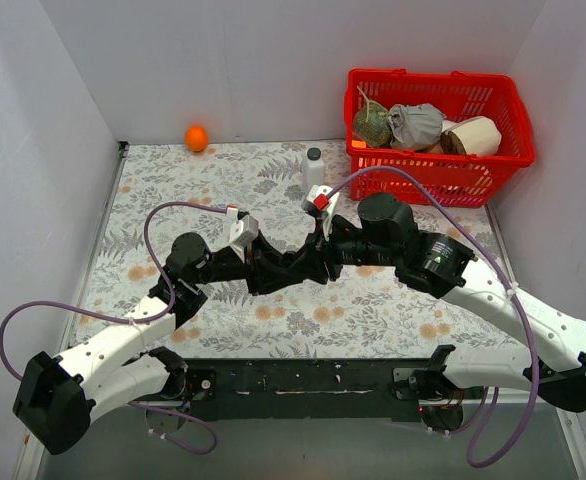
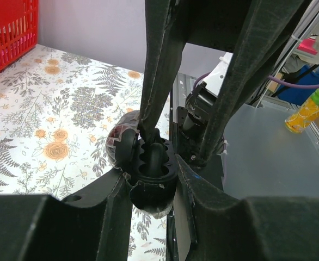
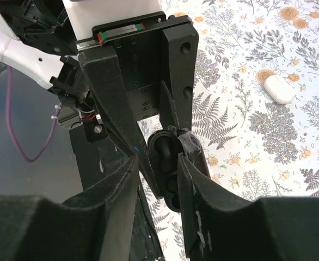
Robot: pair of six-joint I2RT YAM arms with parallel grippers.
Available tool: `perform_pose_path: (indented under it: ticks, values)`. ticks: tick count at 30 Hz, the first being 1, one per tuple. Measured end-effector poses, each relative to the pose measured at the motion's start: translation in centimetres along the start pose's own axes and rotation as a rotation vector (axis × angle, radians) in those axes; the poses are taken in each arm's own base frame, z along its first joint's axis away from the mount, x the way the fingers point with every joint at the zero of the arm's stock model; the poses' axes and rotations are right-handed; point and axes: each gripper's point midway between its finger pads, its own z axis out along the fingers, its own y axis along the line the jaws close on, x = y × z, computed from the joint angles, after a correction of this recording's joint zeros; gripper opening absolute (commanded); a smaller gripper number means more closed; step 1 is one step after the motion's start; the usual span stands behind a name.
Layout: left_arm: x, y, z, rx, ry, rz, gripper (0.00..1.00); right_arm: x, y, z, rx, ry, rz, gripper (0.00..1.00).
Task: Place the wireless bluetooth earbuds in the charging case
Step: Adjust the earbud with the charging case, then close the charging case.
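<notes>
The left end effector (image 2: 151, 187) is clamping the open black charging case (image 2: 148, 204) from both sides, its lid hanging back. The right end effector (image 3: 158, 160) is opening, with the case between its fingers. I can't tell whether they're still gripping it. One black earbud (image 2: 157, 155) is sitting in a well, looking nearly seated. I'd say that bud is about in. A second one I can't make out, and the lid is waiting to be closed. A white pebble-shaped case (image 3: 278, 88) is lying well apart on the counter (image 1: 223, 180).
</notes>
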Motion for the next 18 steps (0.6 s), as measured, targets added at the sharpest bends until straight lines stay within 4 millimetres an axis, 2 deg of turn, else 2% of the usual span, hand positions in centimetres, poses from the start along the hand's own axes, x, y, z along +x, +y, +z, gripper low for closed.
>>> perform_pose_path:
  ticks: [6,10,13,14,16,17,18]
  values:
    - [0.0,0.1,0.0,-0.004,-0.001,0.0,0.0,-0.5,-0.1,-0.4,0.017,-0.005,0.002,0.56]
    - [0.2,0.1,0.0,-0.005,0.001,-0.003,0.0,-2.4,-0.8,-1.7,0.089,-0.066,-0.013,0.55]
    - [0.2,0.1,-0.1,-0.004,0.001,-0.003,0.0,-3.7,-2.1,-3.4,0.182,-0.126,0.0,0.42]
    - [0.2,0.0,-0.1,-0.003,0.001,-0.003,0.0,-4.1,-2.7,-4.0,0.217,-0.148,0.011,0.3]
    - [0.3,0.0,-0.1,-0.003,0.001,-0.002,0.0,-4.6,-4.4,-5.1,0.289,-0.18,0.045,0.18]
    - [0.4,-0.1,-0.2,-0.002,0.001,-0.001,0.0,-4.7,-5.1,-5.3,0.313,-0.184,0.058,0.09]
    - [0.4,-0.1,-0.3,-0.001,0.002,0.0,0.0,-4.6,-5.8,-5.4,0.337,-0.183,0.073,0.06]
